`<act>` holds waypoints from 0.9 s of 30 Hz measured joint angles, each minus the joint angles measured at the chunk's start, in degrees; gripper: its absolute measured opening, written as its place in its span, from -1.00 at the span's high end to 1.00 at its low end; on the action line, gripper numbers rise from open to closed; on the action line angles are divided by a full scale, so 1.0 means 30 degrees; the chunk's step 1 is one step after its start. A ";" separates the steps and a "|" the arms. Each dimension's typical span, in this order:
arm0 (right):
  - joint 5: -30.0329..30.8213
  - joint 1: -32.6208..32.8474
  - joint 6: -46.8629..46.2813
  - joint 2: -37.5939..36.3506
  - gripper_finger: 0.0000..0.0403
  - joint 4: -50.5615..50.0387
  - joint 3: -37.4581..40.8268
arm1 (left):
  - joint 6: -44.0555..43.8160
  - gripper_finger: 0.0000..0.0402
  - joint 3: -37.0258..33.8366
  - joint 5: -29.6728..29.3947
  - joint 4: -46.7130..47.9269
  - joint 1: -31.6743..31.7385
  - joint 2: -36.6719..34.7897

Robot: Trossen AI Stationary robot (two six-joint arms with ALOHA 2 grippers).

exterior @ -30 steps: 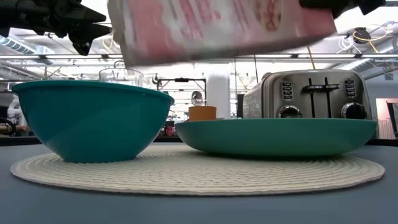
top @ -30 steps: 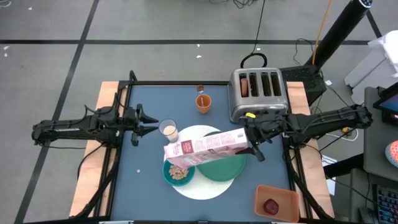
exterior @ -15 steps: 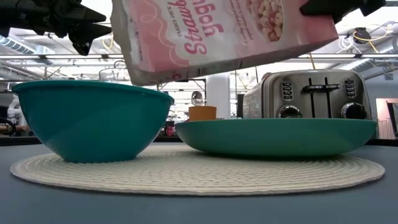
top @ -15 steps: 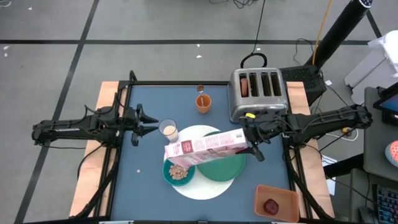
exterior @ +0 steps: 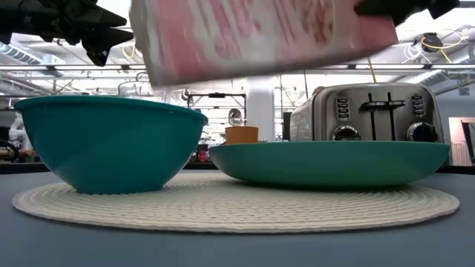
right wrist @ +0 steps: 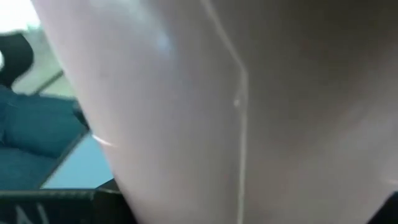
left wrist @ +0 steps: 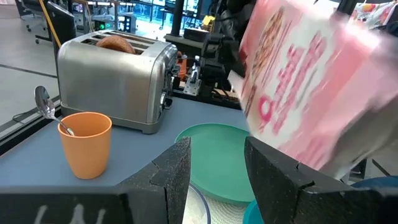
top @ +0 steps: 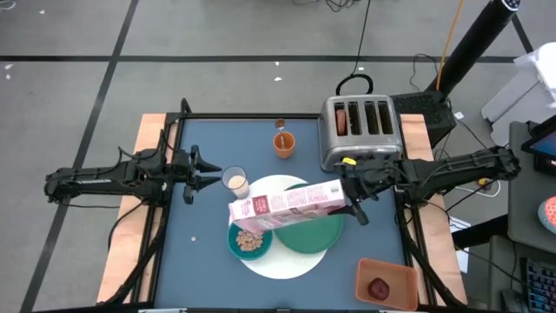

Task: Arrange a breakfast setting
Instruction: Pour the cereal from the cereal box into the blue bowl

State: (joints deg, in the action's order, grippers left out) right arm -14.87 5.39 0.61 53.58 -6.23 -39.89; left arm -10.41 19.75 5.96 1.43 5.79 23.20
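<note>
Right jaws point(top: 349, 196) clamp the pink cereal box point(top: 287, 207) by its end, long axis running out leftward, far mouth tipped over the teal bowl point(top: 250, 241); left jaws point(top: 206, 173) parted, idle beside the milk glass point(top: 235, 182).

Pink cereal box point(top: 287, 207) carries printed lettering, but it is motion-blurred in the low and left wrist views and too small from above, so no word can be read; no other text, label or number is legible anywhere
</note>
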 joint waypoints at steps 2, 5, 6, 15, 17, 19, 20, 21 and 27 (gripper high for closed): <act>-0.0061 0.0015 -0.0013 -0.0044 -0.06 -0.0197 -0.0025 | 0.0000 0.22 0.0000 -0.0005 0.0000 0.0004 -0.0007; -0.0039 0.0011 -0.0186 0.0028 -0.06 -0.1073 0.0037 | 0.0007 0.22 0.0000 -0.0001 0.0007 0.0004 -0.0007; -0.0053 0.0001 -0.0181 0.0043 -0.06 -0.1072 0.0048 | 0.0007 0.22 0.0000 0.0000 0.0000 0.0004 -0.0007; 0.0074 -0.0007 0.0017 0.0007 -0.06 -0.0687 0.0012 | 0.0036 0.22 0.0000 0.0000 0.0000 0.0003 -0.0007; 0.0008 -0.0007 0.0025 0.0007 -0.06 -0.0688 0.0012 | 0.0036 0.22 0.0000 -0.0006 0.0000 0.0004 -0.0001; -0.0015 -0.0007 0.0025 0.0009 -0.06 -0.0664 0.0012 | 0.0036 0.22 0.0000 -0.0007 0.0000 0.0004 -0.0007; -0.0017 -0.0007 0.0025 0.0002 -0.06 -0.0534 0.0012 | 0.0036 0.22 0.0000 0.0000 0.0000 -0.0004 0.0000; -0.0034 -0.0007 0.0025 -0.0054 -0.06 -0.0358 0.0012 | 0.0036 0.22 0.0000 0.0000 0.0000 0.0004 -0.0003; -0.0075 -0.0007 0.0064 -0.0095 -0.06 0.1079 0.0012 | 0.0036 0.22 0.0000 0.0000 -0.0004 0.0004 -0.0007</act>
State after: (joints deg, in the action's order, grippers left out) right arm -15.09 5.37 0.81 53.30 -3.00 -39.86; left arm -10.31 19.75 5.96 1.42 5.80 23.18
